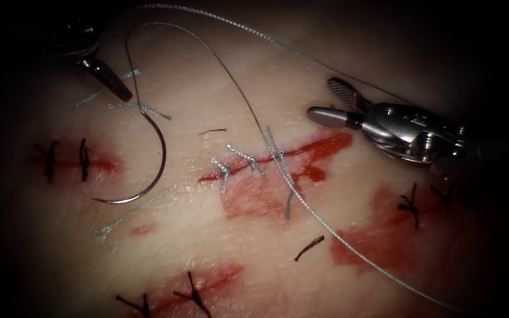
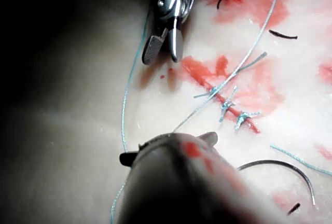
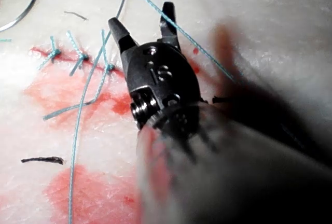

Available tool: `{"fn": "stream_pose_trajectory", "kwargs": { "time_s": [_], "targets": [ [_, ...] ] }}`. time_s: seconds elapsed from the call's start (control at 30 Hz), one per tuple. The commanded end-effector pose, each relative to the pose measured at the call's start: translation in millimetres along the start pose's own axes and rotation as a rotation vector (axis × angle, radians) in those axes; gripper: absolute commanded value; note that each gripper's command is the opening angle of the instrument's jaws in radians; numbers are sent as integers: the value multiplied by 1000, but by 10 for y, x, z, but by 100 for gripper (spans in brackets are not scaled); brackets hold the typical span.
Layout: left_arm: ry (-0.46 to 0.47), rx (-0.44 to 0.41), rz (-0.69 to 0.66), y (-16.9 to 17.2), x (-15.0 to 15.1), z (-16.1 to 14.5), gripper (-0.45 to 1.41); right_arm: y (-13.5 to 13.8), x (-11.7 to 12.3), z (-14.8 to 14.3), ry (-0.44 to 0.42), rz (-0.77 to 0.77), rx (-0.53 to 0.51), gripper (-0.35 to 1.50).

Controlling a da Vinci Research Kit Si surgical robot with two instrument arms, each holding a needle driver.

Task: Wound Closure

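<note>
Your tissue [image 1: 219, 259] carries the needle [image 1: 159, 159] lying free left of the cut [image 1: 278, 159], thread [image 1: 248, 112] across 3 stitches, and perhaps 2 loose dark thread ends [image 1: 308, 248].

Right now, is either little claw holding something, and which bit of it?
The right tool holds nothing; its jaws are open above the cut. The left tool is open, seemingly empty. The needle lies free on the tissue.

Left tool [image 1: 116, 88] at 10 o'clock, jaws look wide open, probably empty. Right tool [image 1: 332, 101] at 3 o'clock, jaws apart, empty. Needle [image 1: 154, 159] flat on tissue [image 1: 207, 247], left of cut [image 1: 278, 156], not in it. Thread [image 1: 231, 82] arcs from 12 o'clock to 5.
</note>
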Motion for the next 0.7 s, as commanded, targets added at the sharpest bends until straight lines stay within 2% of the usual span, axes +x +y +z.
{"fn": "stream_pose_trajectory", "kwargs": {
  "time_s": [0.03, 0.27, 0.3, 0.33, 0.43, 0.57, 0.7],
  "targets": [
    [-33, -34, -30, 4, -6, 13, 108, -6, -2, 8, 1, 0, 2, 135],
    [-258, -119, -177, 39, -65, 36, 106, -7, -3, 9, 1, -7, 2, 135],
    [-278, -125, -173, 42, -71, 41, 108, -7, -3, 9, 1, -7, 2, 135],
    [-296, -146, -167, 44, -81, 49, 118, -8, -3, 8, 1, -1, 2, 135],
    [-289, -164, -157, 38, -101, 60, 121, -10, -3, 8, 2, 5, -1, 135],
    [-288, -174, -144, 18, -122, 53, 128, -11, -3, 7, 2, 5, -1, 135],
    [-277, -171, -183, -8, -118, 32, 126, -12, -4, 7, 2, 10, -1, 135]
  ]
}}
